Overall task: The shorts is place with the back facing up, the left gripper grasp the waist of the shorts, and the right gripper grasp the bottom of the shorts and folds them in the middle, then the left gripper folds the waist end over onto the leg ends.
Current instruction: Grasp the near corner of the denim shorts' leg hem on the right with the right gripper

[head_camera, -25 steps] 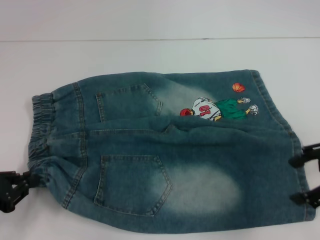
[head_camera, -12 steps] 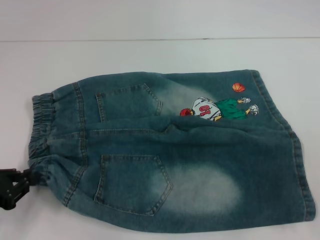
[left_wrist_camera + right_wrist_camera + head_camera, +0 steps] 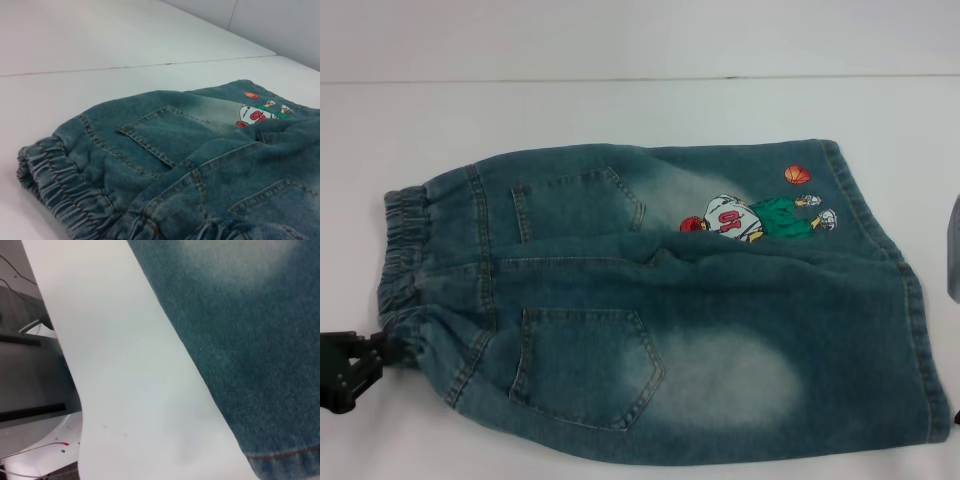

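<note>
Claw of the black two-fingered left gripper [image 3: 355,360] sits at the table's near left edge, its jaws seemingly closed on the near corner of the ruffled elastic waist [image 3: 400,270]. One pair of blue-green faded denim shorts [image 3: 660,300] lies mid-table [image 3: 620,110], showing two patch pockets [image 3: 585,365] and one embroidered basketball player [image 3: 755,218]. The right gripper is almost out of sight at the right edge; its jaws cannot be judged.

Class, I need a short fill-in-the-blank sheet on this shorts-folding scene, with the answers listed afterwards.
1. The shorts lie flat on a ____ table.
2. The left hand sits at the ____ end of the shorts.
3. The embroidered player appears beside an orange ____.
4. The number of patch pockets showing in the head view is ____.

Answers: white; waist; ball; two
</note>
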You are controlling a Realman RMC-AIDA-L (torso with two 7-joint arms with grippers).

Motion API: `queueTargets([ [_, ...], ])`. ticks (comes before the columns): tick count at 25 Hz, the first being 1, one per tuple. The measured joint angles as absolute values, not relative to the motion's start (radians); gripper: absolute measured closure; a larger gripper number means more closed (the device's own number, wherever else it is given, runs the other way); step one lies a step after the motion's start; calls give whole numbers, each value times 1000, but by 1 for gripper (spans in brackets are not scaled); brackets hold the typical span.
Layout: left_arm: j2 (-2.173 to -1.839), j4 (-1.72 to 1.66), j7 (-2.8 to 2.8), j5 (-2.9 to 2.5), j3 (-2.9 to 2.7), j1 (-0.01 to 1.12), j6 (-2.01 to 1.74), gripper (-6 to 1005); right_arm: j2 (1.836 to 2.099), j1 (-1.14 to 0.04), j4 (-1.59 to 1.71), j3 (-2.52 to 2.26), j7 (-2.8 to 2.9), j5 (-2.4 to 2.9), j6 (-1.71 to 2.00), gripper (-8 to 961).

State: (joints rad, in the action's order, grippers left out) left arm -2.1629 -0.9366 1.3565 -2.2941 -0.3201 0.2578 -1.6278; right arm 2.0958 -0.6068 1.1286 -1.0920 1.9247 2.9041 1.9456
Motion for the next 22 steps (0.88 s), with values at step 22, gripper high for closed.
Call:
queueTargets([
  [22,-2163,-918,1347,-2295,-325,259,-1606,864,2091,-588,1145,-1064,1874,2793,1913,116],
])
